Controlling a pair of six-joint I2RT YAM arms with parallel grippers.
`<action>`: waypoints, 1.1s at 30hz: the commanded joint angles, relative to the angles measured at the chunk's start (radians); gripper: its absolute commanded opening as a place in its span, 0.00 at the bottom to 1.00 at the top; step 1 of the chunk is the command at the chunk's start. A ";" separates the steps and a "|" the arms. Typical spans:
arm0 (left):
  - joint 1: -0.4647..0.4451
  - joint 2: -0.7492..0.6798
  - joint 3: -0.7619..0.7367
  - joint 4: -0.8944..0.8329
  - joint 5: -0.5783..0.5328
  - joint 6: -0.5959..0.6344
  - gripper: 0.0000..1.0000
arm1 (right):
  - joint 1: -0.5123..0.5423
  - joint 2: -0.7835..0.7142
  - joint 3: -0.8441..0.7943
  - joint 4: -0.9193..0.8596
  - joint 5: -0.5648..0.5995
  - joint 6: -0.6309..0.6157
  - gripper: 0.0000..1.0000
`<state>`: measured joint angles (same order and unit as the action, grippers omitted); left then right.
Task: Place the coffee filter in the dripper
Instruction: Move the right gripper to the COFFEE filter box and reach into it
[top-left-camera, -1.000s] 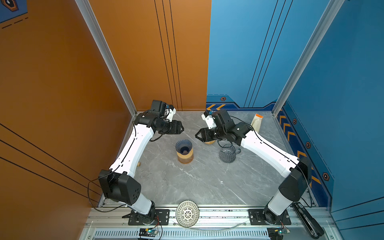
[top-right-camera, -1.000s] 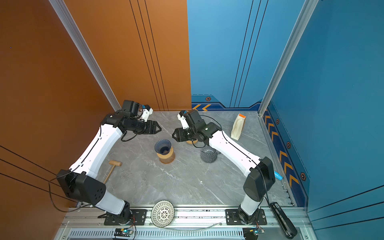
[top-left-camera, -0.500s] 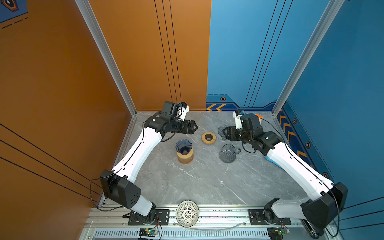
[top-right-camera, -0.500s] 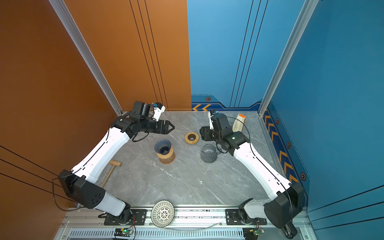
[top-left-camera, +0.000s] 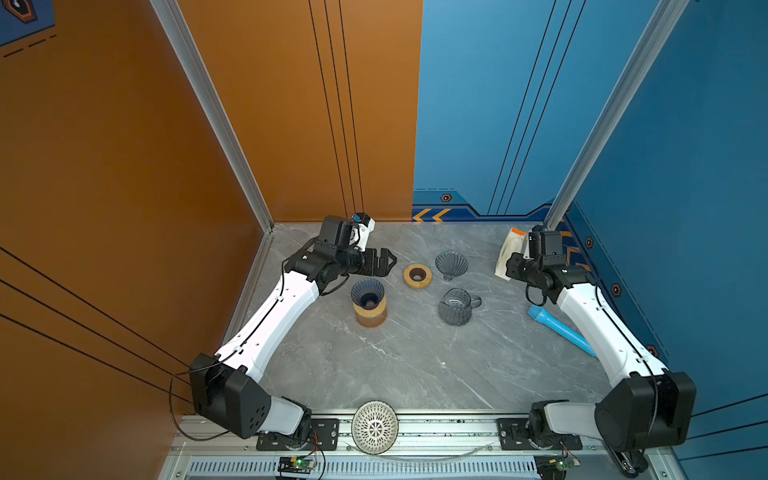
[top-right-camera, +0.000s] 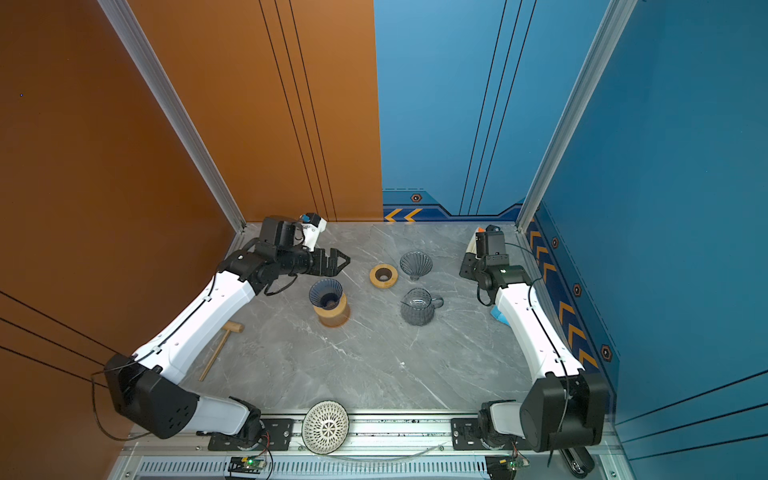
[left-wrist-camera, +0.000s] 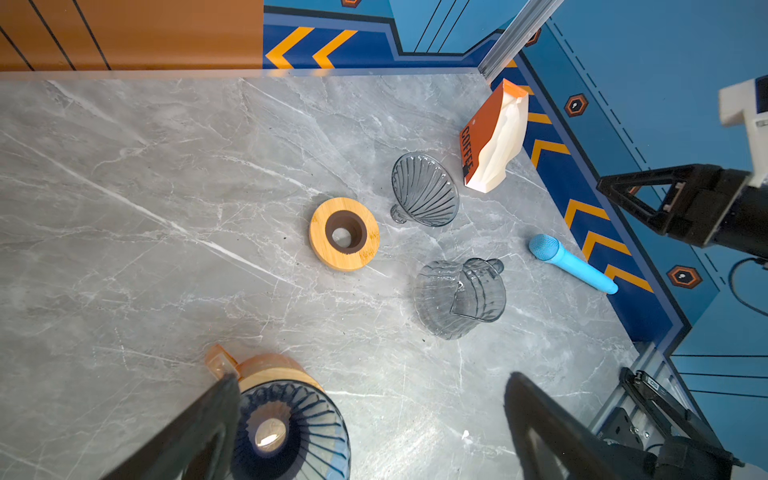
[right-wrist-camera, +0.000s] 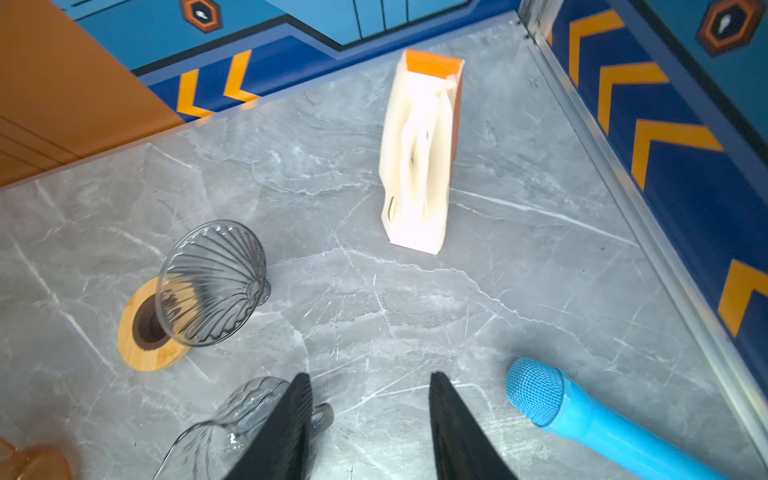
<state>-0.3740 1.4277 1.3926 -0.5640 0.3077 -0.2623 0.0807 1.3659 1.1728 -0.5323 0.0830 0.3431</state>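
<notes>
Arm (top-left-camera: 286, 307) outstretched, left end effector (top-left-camera: 388, 262) wide beside dripper (top-left-camera: 368, 293).

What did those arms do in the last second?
The right gripper swung from the wooden ring to the back right corner, beside the filter holder, jaws open and empty. The left gripper edged toward the middle, jaws open. Nothing grabbed. The blue dripper and the glass jug stayed put.
</notes>
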 joint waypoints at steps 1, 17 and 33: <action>0.016 -0.008 -0.019 0.019 0.038 0.015 1.00 | -0.035 0.084 0.016 0.017 -0.001 -0.005 0.38; 0.064 0.045 -0.025 0.018 0.058 0.014 1.00 | -0.101 0.427 0.181 0.110 0.001 0.005 0.22; 0.097 0.072 -0.020 0.018 0.071 0.003 1.00 | -0.118 0.648 0.362 0.089 0.029 0.011 0.20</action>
<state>-0.2867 1.4872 1.3754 -0.5488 0.3500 -0.2596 -0.0338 1.9903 1.4982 -0.4301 0.0822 0.3401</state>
